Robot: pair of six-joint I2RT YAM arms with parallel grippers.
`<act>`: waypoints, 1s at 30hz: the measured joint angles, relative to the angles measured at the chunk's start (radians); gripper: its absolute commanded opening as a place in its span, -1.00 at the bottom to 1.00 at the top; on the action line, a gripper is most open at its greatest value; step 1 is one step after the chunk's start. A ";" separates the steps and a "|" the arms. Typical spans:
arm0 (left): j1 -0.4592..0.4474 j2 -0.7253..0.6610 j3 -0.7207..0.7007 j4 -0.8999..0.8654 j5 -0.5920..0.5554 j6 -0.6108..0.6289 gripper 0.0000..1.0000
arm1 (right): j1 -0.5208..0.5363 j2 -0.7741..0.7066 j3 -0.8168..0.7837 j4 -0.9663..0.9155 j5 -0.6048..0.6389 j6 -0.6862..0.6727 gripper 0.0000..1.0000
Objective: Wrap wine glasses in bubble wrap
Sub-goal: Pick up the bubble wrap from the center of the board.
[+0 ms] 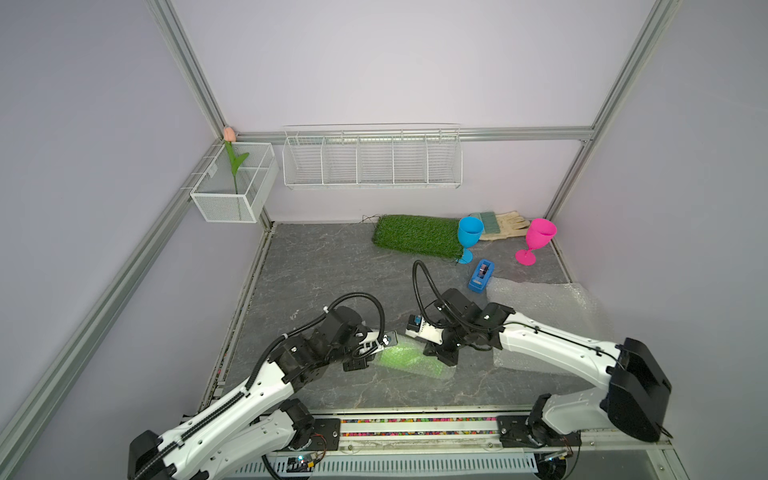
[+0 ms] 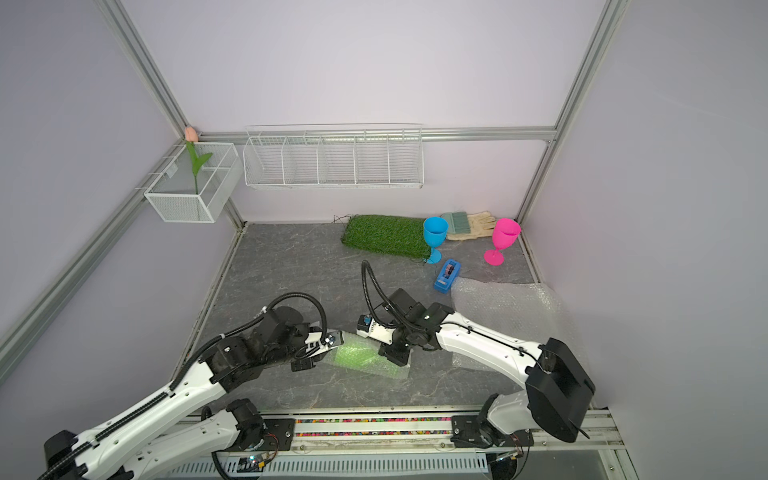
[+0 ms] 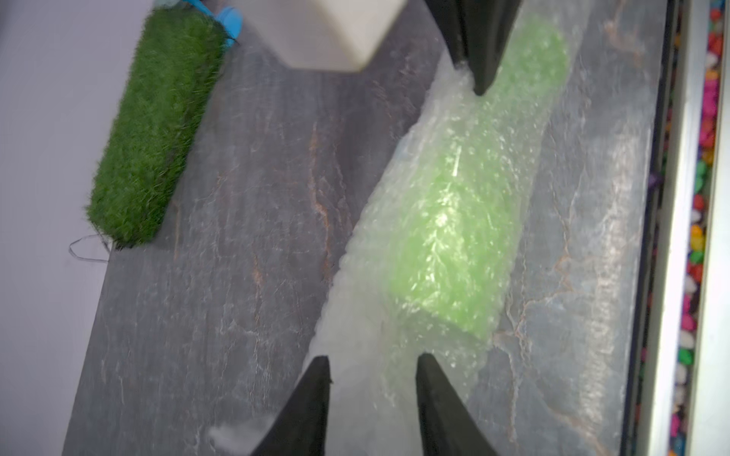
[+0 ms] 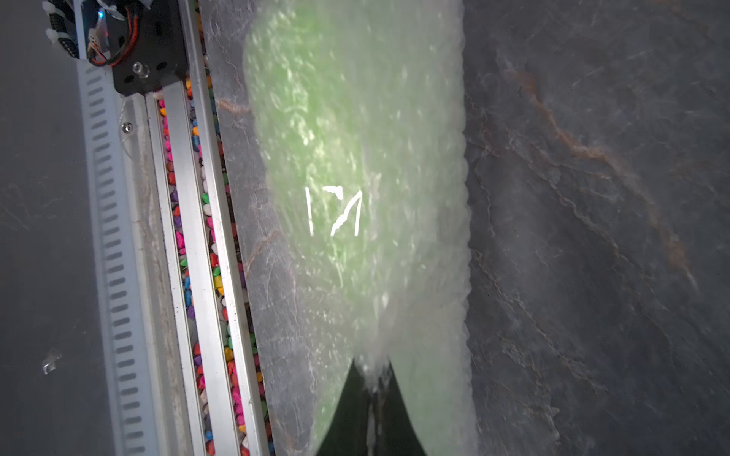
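A lime green wine glass (image 1: 405,356) (image 3: 454,237) (image 4: 316,138) lies on its side near the table's front, rolled in bubble wrap (image 3: 355,316) (image 4: 426,237). My left gripper (image 3: 373,359) (image 1: 370,353) is open, its fingers on either side of the wrap's loose end. My right gripper (image 4: 371,371) (image 1: 442,357) is shut on the bubble wrap at the opposite end. The blue wine glass (image 1: 469,235) (image 2: 434,232) and the pink one (image 1: 539,237) (image 2: 505,235) stand upright at the back right. More bubble wrap (image 1: 548,307) (image 2: 511,307) lies flat under my right arm.
A blue tape dispenser (image 1: 481,276) sits between the blue glass and the flat sheets. A grass mat (image 1: 415,235), a glove (image 1: 505,224) and a brush (image 1: 486,222) lie along the back wall. Wire baskets (image 1: 372,160) (image 1: 232,187) hang above. A pebble-filled rail (image 1: 415,426) borders the front edge.
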 measured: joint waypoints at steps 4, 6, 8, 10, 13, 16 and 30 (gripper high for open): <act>0.000 -0.148 0.082 -0.015 0.010 -0.027 0.45 | -0.014 -0.108 -0.063 0.066 0.012 0.005 -0.86; 0.000 -0.203 0.118 -0.027 0.017 -0.036 0.56 | -0.015 -0.156 -0.088 0.085 0.015 0.005 -0.86; 0.000 -0.254 0.151 -0.049 0.026 -0.040 0.66 | -0.016 -0.214 -0.112 0.108 0.015 0.002 -0.86; 0.000 -0.293 0.172 -0.079 0.034 -0.041 0.87 | -0.016 -0.275 -0.132 0.122 0.013 -0.006 -0.86; 0.000 -0.333 0.202 -0.137 0.055 -0.048 0.99 | -0.016 -0.356 -0.142 0.125 0.003 -0.034 -0.86; 0.000 -0.350 0.238 -0.184 0.070 -0.052 0.99 | -0.016 -0.423 -0.142 0.121 -0.020 -0.077 -0.86; 0.000 -0.260 0.288 -0.239 0.176 -0.060 0.98 | -0.016 -0.499 -0.135 0.035 -0.090 -0.212 -0.86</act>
